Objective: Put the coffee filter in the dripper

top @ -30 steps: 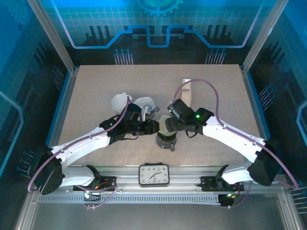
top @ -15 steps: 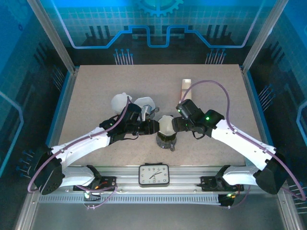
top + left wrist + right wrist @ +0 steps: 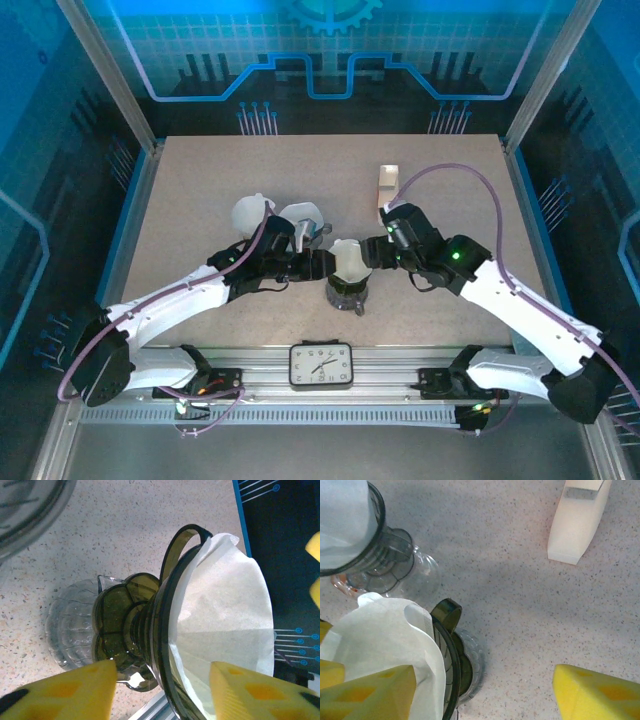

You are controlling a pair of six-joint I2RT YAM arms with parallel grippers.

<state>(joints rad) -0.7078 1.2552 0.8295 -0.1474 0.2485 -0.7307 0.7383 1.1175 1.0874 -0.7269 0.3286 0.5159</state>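
Seen from the bench | white-shelled left arm [image 3: 160, 305] and matching right arm [image 3: 520, 300], black housings at wrists and bases | thin purple cables [image 3: 470, 175] loop along both | small green light [image 3: 462, 254] glows on right forearm | blocky yellow fingers [image 3: 60, 692]

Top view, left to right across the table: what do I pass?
First a white cone → second white cone → dripper with the filter in it → box.
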